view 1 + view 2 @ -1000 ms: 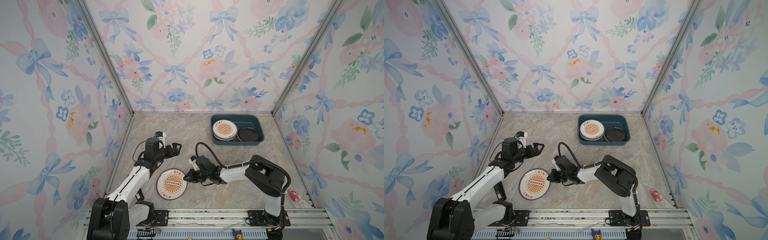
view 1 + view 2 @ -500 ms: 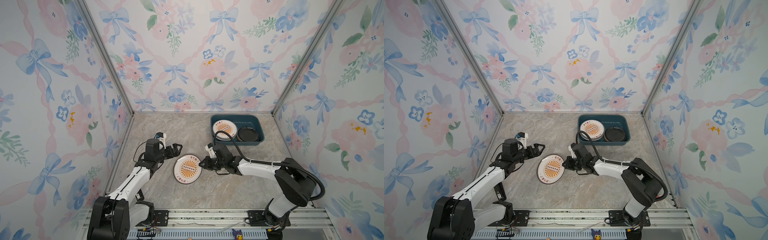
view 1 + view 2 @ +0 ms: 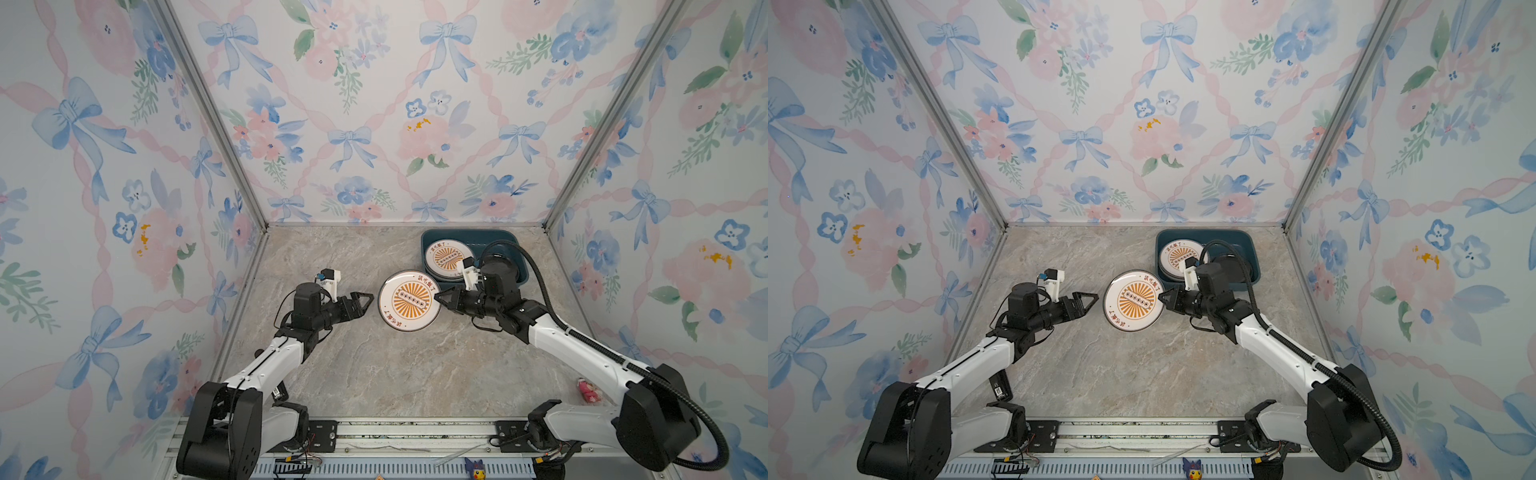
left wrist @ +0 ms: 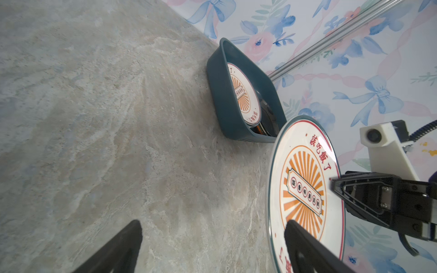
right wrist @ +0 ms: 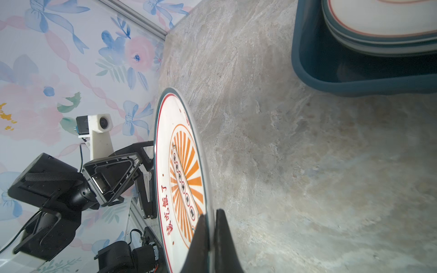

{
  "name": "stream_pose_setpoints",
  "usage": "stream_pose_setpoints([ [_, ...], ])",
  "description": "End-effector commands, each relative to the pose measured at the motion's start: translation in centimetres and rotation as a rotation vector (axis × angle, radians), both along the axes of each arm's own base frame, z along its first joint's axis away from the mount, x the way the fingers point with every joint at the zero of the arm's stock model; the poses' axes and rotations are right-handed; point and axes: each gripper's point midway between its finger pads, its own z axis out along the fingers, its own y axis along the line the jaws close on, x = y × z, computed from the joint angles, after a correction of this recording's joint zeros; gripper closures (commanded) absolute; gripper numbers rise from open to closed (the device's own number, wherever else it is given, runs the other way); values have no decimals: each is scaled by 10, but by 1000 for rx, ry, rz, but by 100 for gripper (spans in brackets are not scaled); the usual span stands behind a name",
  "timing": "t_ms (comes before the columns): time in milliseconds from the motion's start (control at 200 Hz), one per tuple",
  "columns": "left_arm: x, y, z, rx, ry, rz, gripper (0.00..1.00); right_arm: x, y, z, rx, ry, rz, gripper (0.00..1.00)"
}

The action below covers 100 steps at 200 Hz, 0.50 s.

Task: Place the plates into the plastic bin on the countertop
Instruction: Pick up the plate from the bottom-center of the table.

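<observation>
My right gripper point(image 3: 438, 298) point(image 3: 1160, 297) point(image 5: 209, 212) is shut on the rim of a white plate with an orange sunburst point(image 3: 409, 300) point(image 3: 1133, 300) point(image 4: 305, 189) point(image 5: 182, 179). It holds the plate above the countertop point(image 3: 374, 365), just short of the near left corner of the dark teal plastic bin point(image 3: 424, 249) point(image 3: 1254, 257) point(image 4: 222, 99) point(image 5: 307, 75). In the bin lie a stack topped by another sunburst plate point(image 3: 446, 257) point(image 3: 1181, 255) point(image 4: 243, 94) and a black plate point(image 3: 505, 266), partly hidden by my right wrist. My left gripper point(image 3: 365, 300) point(image 3: 1090, 299) point(image 4: 212, 224) is open and holds nothing, close to the held plate's left edge.
A small pink toy point(image 3: 588, 390) lies at the countertop's front right. Aluminium rails point(image 3: 395, 432) with both arm bases run along the front edge. Flowered walls close in the left, back and right sides.
My right gripper has carried the sunburst plate from the front left of the countertop back and to the right, toward the bin. The left arm has hardly moved.
</observation>
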Motion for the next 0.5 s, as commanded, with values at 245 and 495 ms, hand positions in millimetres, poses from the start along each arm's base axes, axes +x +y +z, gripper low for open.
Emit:
stream_pose_setpoints([
  [245,-11,-46,26,-151,-51,-165,13,-18,3,24,68,-34,79,100],
  [495,-19,-66,30,-181,-49,-235,44,-15,5,29,94,-55,93,100],
])
